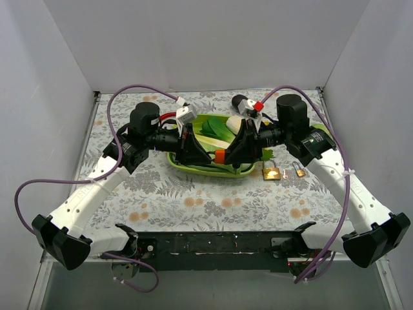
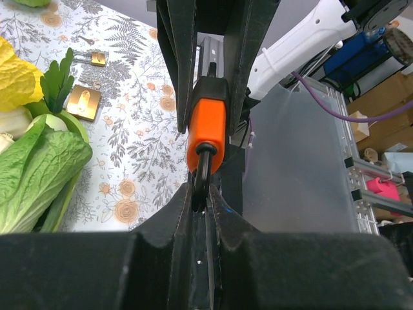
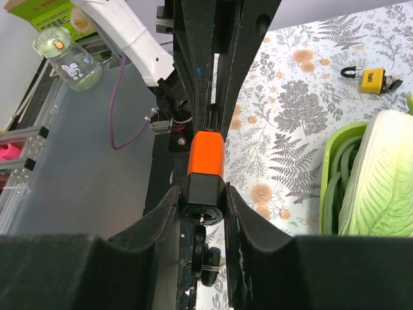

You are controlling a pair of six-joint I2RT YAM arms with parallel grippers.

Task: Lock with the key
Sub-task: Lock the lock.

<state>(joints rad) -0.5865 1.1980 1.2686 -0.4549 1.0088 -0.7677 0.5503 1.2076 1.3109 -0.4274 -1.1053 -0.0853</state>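
An orange padlock (image 1: 219,155) with a black base is held in the air between both grippers, over the near rim of the green tray (image 1: 177,161). My left gripper (image 2: 203,187) is shut on the lock's black shackle (image 2: 202,169), below the orange body (image 2: 206,132). My right gripper (image 3: 203,191) is shut on the lock's black keyhole end (image 3: 202,191), with the orange body (image 3: 206,154) pointing away from it. Black key heads (image 3: 208,259) hang just below the keyhole; I cannot tell whether a key sits in it. In the top view the left gripper (image 1: 197,154) and right gripper (image 1: 232,154) face each other.
The green tray holds cabbage leaves (image 1: 216,128) and other toy vegetables. Two brass padlocks (image 1: 271,173) (image 1: 299,170) lie on the flowered tablecloth right of the tray; they also show in the left wrist view (image 2: 84,102). A small yellow padlock (image 3: 372,79) shows in the right wrist view.
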